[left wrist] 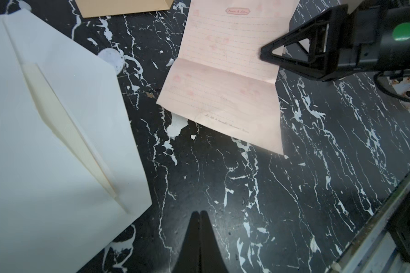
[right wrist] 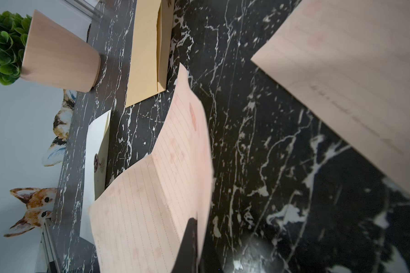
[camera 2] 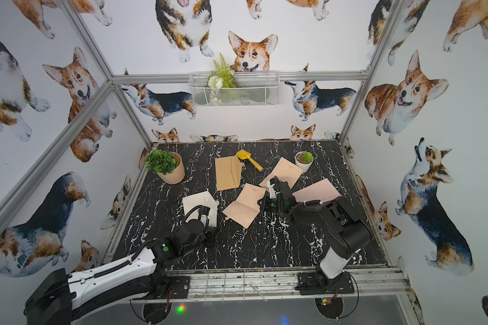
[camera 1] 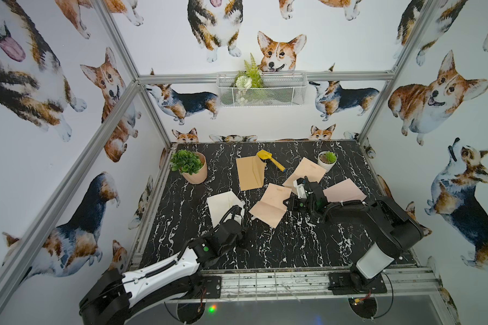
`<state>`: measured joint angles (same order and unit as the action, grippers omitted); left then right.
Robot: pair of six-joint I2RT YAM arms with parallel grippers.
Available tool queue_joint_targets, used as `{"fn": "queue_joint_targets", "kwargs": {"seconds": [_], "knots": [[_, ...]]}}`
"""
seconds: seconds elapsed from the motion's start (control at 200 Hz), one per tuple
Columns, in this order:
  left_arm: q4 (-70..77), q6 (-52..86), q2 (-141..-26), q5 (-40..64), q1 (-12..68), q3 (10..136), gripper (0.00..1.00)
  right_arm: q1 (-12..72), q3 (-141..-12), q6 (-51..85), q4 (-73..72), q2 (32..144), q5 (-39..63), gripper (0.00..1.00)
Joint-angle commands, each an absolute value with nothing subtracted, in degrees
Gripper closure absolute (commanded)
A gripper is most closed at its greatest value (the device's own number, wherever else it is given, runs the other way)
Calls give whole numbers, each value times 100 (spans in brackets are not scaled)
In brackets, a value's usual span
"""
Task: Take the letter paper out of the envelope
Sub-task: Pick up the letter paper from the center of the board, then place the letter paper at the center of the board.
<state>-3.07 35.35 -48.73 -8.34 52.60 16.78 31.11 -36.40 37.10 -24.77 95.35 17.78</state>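
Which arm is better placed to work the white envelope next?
Left, likely. The left gripper sits shut and empty beside the white envelope; the right gripper is clamped on the pink letter paper, farther away.

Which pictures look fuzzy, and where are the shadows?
Right wrist view: the close-up pink sheet is fuzzy, with its print smeared, and the right claw is just a dark blur. Left wrist view: mostly sharp. The creased pink sheet shows its lines, and shadow dims the white envelope near the left claw. Both top views: even light, with a coloured glare spot low down.
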Motion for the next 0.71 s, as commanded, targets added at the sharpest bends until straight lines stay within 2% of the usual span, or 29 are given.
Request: {"fn": "queue_joint_targets", "kwargs": {"seconds": [0.0, 0.39, 0.471, 0.571, 0.701], "knots": [[-662, 3638, -4582, -980, 5238, 1618, 95, 3125, -3943, 3435, -2258, 9747, 1418, 100], [-958, 3696, -4284, -1065, 5212, 1558, 95, 3125, -4403, 3281, -2427, 10282, 915, 100], [-958, 3716, -4265, -1072, 5209, 1543, 95, 3120, -4453, 3278, -2447, 10300, 914, 97], [-954, 3735, -4261, -1090, 5204, 1524, 95, 3120, -4492, 3304, -2485, 10307, 923, 90], [-947, 3747, -4260, -1099, 5203, 1516, 95, 3121, -4522, 3313, -2446, 10276, 957, 72]]}}
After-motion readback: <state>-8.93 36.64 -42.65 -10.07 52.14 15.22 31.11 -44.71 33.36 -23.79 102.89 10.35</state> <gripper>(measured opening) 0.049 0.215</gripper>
